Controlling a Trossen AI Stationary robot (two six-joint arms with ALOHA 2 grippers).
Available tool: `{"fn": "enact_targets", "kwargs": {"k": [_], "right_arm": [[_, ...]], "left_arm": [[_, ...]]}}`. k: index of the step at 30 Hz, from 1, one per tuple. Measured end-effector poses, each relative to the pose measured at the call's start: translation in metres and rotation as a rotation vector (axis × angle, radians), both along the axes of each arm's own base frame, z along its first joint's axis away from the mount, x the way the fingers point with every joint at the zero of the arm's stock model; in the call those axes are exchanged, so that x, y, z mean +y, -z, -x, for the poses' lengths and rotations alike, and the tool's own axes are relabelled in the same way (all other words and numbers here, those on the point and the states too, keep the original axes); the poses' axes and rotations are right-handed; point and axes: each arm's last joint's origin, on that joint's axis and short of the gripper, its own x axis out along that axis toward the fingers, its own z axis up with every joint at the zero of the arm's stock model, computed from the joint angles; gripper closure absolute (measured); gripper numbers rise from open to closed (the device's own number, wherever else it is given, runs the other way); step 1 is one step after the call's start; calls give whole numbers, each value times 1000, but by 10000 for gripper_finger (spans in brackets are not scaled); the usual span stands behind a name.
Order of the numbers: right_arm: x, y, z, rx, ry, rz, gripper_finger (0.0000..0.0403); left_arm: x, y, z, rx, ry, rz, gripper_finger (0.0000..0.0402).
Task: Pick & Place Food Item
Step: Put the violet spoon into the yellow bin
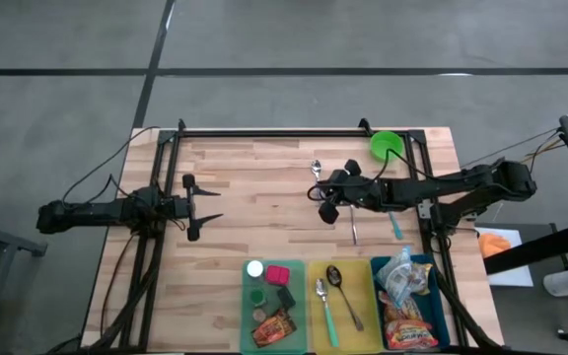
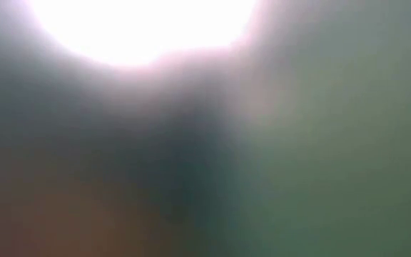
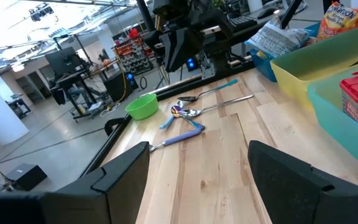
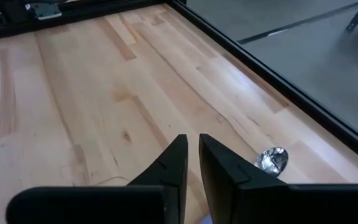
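Food packets (image 1: 402, 288) lie in the blue tray (image 1: 432, 296) at the near right; the left wrist view shows these packets (image 3: 279, 38) too. A candy bar (image 1: 272, 328) and a red tin (image 1: 278, 274) lie in the green tray (image 1: 248, 316). My right gripper (image 1: 323, 199) hovers over the middle of the table, shut and holding nothing, fingertips (image 4: 192, 154) slanting down at bare wood. A spoon's bowl (image 4: 271, 159) lies just beside it. My left gripper (image 1: 211, 205) waits open at the table's left, level, with nothing between its fingers (image 3: 197, 155).
A green bowl (image 1: 387, 144) stands at the far right. Several spoons (image 1: 353, 229) lie loose on the wood below my right arm. The yellow tray (image 1: 316, 325) holds two more spoons. A black frame (image 1: 294, 132) runs along the table's edges. The low view shows only blur.
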Motion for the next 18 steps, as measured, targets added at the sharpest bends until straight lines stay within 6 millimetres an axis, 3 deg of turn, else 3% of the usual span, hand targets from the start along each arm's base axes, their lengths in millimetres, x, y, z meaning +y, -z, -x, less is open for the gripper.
{"fn": "enact_targets", "kwargs": {"k": [10, 18], "right_arm": [[-9, 0, 2, -90, 164, -164, 361], [-22, 2, 2, -88, 183, -210, 282]], "left_arm": [[0, 0, 0, 0, 0, 0, 126], [0, 0, 0, 0, 0, -1, 126]]}}
